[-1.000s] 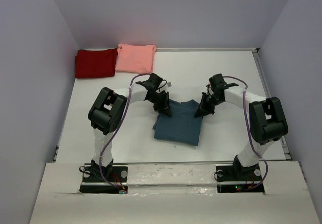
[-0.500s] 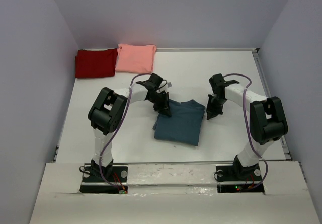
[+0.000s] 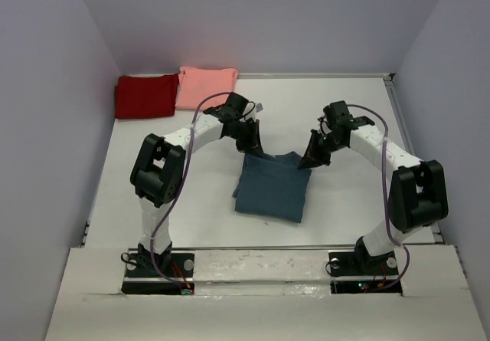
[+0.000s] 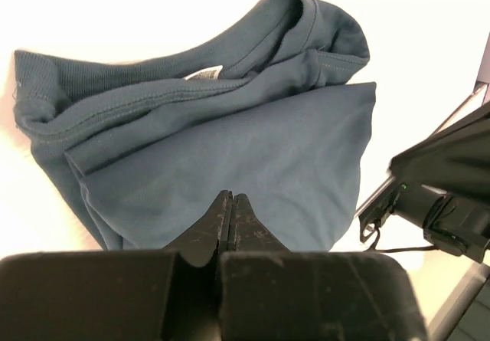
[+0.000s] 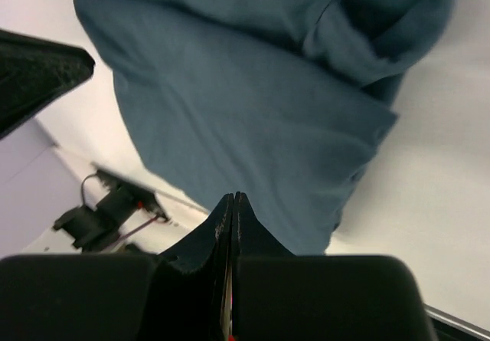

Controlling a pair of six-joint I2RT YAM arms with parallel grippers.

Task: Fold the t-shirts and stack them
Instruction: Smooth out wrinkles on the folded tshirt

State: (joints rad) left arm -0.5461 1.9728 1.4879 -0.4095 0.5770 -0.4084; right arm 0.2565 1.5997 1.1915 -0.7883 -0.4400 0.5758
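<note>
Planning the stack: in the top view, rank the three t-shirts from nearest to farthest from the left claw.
1. Teal t-shirt, centre, just beside the left claw.
2. Pink t-shirt, far edge.
3. Red t-shirt, far-left corner.

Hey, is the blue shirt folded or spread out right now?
Folded, loosely: the blue shirt lies as a compact layered rectangle, its collar end rumpled.

left end effector, right end effector, closed
</note>
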